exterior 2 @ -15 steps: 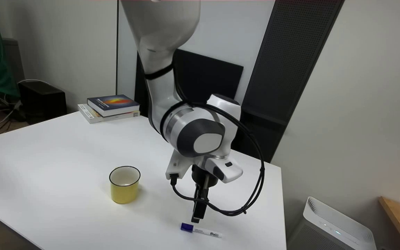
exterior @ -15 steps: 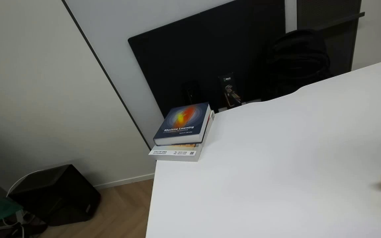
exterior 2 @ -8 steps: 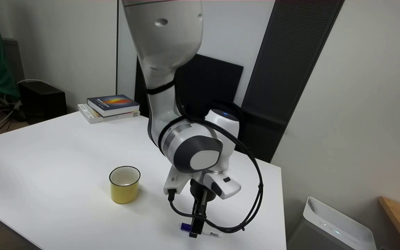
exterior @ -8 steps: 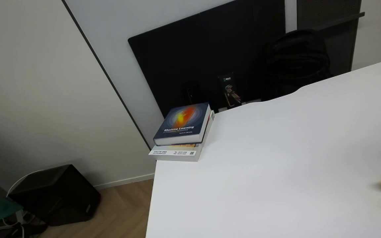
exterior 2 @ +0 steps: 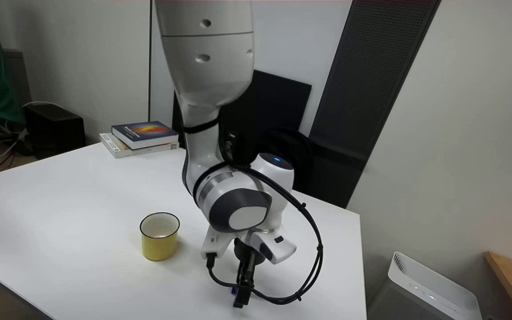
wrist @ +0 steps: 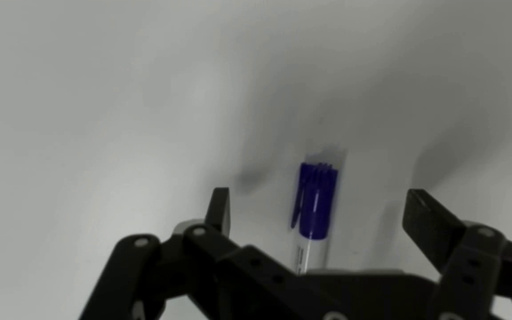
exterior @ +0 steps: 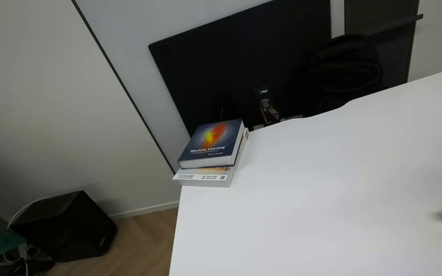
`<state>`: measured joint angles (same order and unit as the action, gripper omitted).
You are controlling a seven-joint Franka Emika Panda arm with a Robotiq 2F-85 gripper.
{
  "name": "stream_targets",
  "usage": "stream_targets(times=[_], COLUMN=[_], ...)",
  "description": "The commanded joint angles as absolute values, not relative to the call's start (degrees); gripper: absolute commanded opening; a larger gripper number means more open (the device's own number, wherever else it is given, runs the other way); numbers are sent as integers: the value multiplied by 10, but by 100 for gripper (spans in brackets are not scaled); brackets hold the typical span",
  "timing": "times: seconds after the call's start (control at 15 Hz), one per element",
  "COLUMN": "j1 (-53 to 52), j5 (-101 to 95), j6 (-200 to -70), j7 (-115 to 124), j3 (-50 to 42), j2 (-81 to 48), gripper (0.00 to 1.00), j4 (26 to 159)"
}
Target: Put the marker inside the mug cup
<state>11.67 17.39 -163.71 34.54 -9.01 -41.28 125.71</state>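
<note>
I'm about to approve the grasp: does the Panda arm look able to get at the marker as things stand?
Likely yes: in the wrist view, the end effector stands open, with the marker between its fingers and free gaps on both sides. Whether it is low enough, I can't tell.

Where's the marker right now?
In the wrist view, the marker lies on the table, right of centre, showing between the fingers of the open gripper.

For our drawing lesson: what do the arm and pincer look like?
The arm is white, rounded, with black bands, a dark ring around a pale disc and a blue light. Black cables loop alongside. The pincer is black, with blocky fingers.
</note>
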Motion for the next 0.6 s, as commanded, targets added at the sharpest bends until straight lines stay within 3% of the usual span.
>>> stream_targets(times=[0.0, 0.27, 0.33, 0.53], j1=[121, 121, 122, 120], j5=[210, 224, 229, 241], j6=[-1672, -1688, -1690, -1691], j7=[321, 315, 315, 319], j3=[-77, -69, -66, -66], j2=[-435, -444, -446, -451], gripper=[100, 100, 75, 60], j4=[1252, 1249, 1247, 1243])
